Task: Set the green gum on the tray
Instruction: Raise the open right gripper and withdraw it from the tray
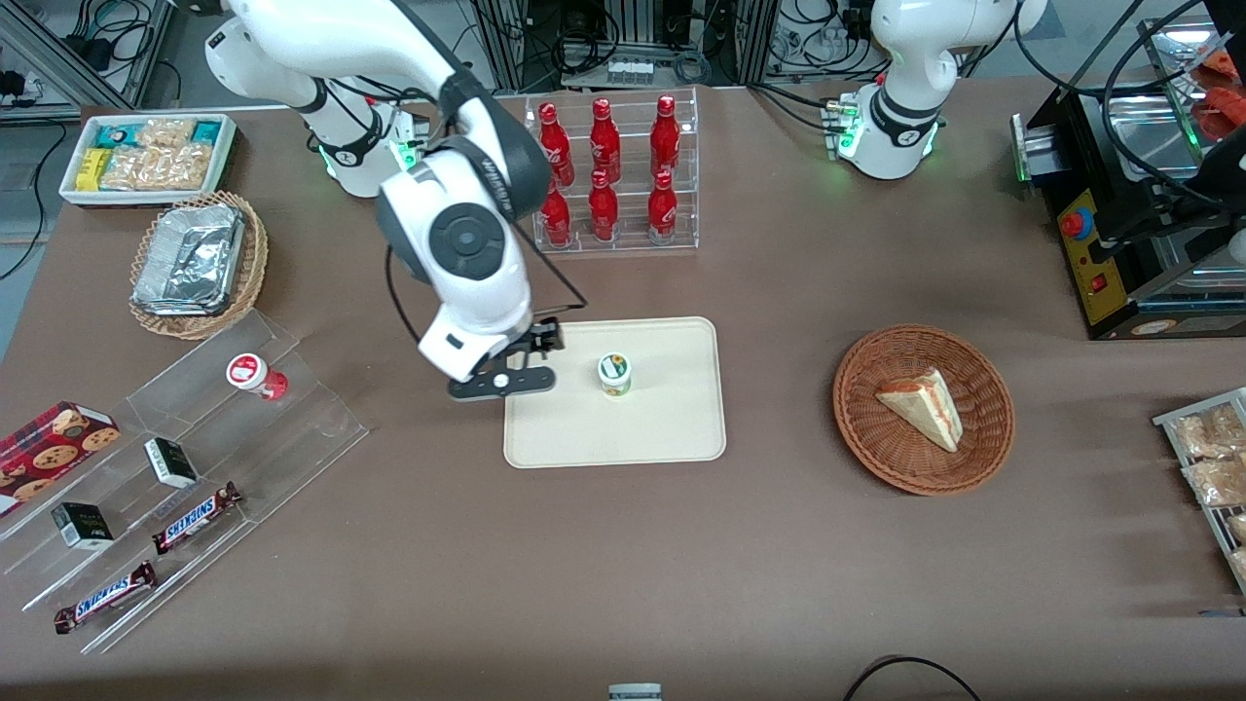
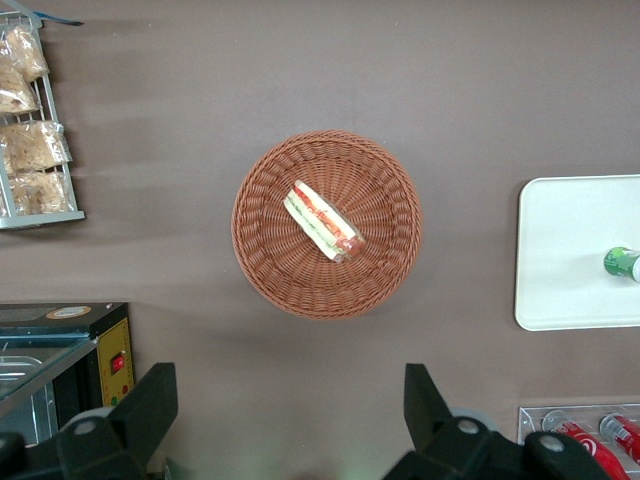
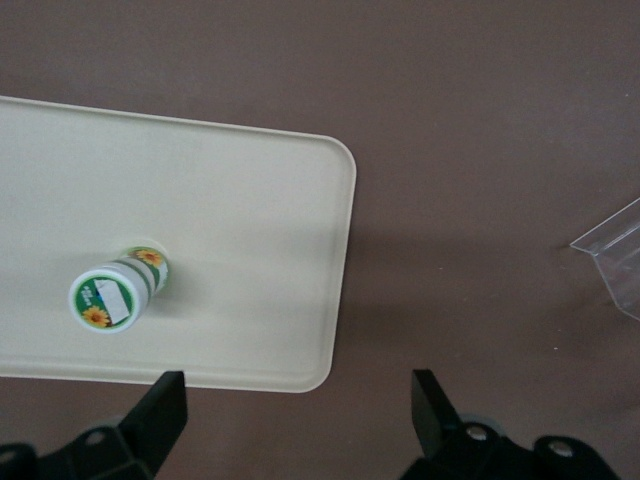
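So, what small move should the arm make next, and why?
Probably lift the gripper up and away toward its own end of the table. The green gum stands upright on the tray, and the open gripper is apart from it, over the tray's edge, so the placing looks done.

The green gum (image 1: 614, 374) stood upright on the tray (image 1: 672, 428) — near its middle. The gripper (image 1: 506, 378) hung over the tray's edge toward the working arm's end (beside the gum, not touching it).
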